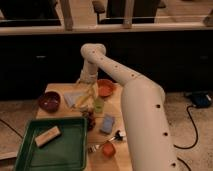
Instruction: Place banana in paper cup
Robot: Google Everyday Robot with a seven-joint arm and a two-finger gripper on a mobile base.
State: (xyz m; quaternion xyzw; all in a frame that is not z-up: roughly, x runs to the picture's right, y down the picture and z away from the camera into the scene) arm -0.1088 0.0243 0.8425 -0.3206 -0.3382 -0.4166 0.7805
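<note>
Logged green tray point(60, 152) at left front of surface point(58, 90), tan block point(47, 136) in it, dark red bowl point(49, 100) behind. Found banana point(85, 98) mid-surface, right under claw point(86, 84), pale green cup point(98, 104) just beside; cannot tell claw opening. Noted orange bowl point(105, 88) farther right.

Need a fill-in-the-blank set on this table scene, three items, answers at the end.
1. The tool hangs over the far end of the table, beside the ____ bowl.
2. The tan block lies inside the ____ tray.
3. The robot's arm is ____.
Answers: orange, green, white.
</note>
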